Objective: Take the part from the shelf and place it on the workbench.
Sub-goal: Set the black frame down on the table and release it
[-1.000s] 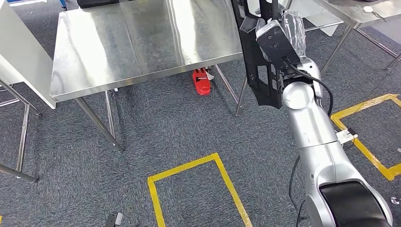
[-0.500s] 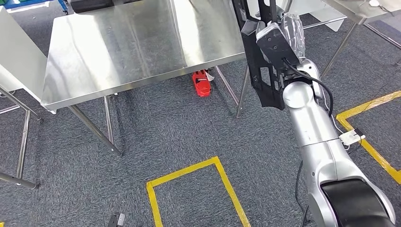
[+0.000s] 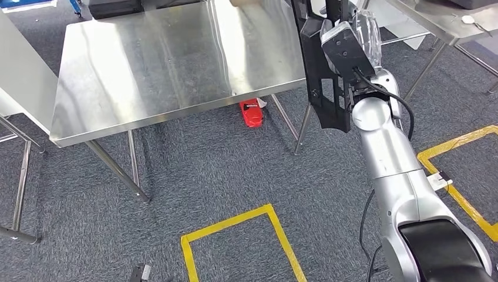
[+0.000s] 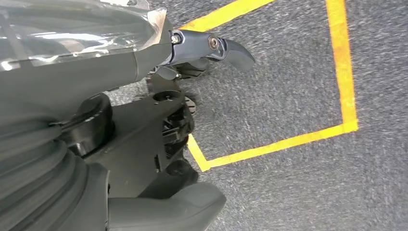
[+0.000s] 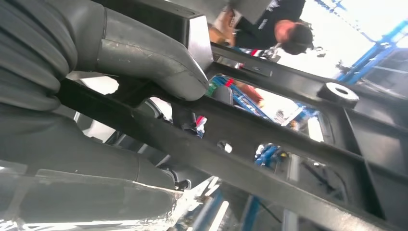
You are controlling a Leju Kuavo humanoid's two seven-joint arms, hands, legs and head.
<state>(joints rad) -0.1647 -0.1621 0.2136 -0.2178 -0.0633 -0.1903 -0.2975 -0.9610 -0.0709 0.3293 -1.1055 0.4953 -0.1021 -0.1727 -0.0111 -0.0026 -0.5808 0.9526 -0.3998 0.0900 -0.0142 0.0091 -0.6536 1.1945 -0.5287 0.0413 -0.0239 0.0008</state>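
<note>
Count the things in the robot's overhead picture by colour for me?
Black: at least 3, the part held by the right hand and the cases behind the workbench
Silver: 2, the workbench and another metal table at the right
Red: 1, an object under the workbench
Yellow: 2, floor outlines
Total: at least 8

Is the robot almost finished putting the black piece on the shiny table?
Partly. The picking up looks done: the right hand holds the black part up in the air, beside the steel workbench. The left hand hangs over the carpet. Still left: moving the part over the workbench and setting it down.
</note>
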